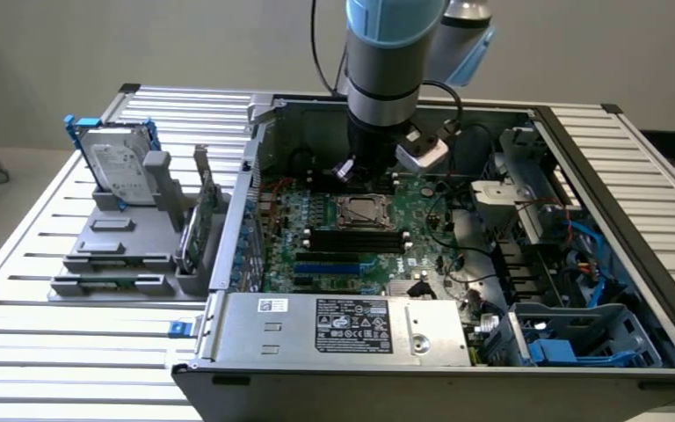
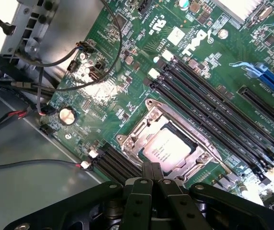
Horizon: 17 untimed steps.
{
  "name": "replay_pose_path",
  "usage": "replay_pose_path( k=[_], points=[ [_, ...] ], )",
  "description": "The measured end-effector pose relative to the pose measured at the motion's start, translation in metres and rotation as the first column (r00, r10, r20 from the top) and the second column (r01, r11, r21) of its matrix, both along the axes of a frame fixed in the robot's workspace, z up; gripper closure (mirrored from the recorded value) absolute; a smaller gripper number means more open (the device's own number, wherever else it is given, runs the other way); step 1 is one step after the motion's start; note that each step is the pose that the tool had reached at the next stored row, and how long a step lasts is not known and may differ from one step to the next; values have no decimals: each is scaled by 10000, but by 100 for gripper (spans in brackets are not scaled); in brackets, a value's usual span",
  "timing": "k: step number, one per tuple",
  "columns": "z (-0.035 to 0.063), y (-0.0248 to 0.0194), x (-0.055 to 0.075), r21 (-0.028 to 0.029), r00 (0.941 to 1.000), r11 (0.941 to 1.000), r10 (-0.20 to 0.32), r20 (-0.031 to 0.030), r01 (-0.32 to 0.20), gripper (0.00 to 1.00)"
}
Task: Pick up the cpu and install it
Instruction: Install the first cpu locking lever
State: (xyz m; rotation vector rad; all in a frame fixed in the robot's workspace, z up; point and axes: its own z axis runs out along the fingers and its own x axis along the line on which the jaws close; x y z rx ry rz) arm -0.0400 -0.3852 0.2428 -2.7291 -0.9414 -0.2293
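The cpu point(image 2: 166, 146), a small square chip with a pale silvery top, lies flat inside the metal-framed socket point(image 2: 136, 130) on the green motherboard point(image 2: 108, 91). My gripper point(image 2: 152, 171) is shut, its two dark fingers pressed together with nothing between them, hovering just above the socket's edge and apart from the chip. In the exterior view the arm reaches straight down into the open computer case, and the gripper point(image 1: 367, 180) hangs right over the socket point(image 1: 361, 210).
Black memory slots point(image 2: 209, 96) run beside the socket. Loose cables point(image 2: 41, 86) lie along the case wall. A hard drive with a blue frame point(image 1: 119, 163) stands in a grey holder outside the case. The power supply point(image 1: 337, 327) fills the case's front.
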Motion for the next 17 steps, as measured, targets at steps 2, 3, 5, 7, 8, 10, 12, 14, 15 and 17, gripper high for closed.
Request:
replay_pose_path(
  k=[2,3,5,7,8,10,12,14,15,17],
  points=[
    [9,-24,-14,-2,10000,10000,0,-12,0,89],
    [12,-37,-22,-5,10000,10000,0,-15,0,89],
    [17,-61,-39,-17,10000,10000,0,-19,0,89],
    [21,-86,-56,-39,10000,10000,0,-24,0,89],
    [23,-98,-65,-51,10000,10000,0,-26,0,89],
    [27,-123,-82,-76,10000,10000,0,-30,0,89],
    [30,-147,-98,-102,10000,9999,0,-35,-1,89],
    [32,-168,-112,-134,10000,9999,0,-46,-1,89],
    [33,-178,-118,-154,10000,9999,0,-54,-1,89],
    [33,-195,-130,-190,10000,9998,0,-74,-1,89]
  ],
)
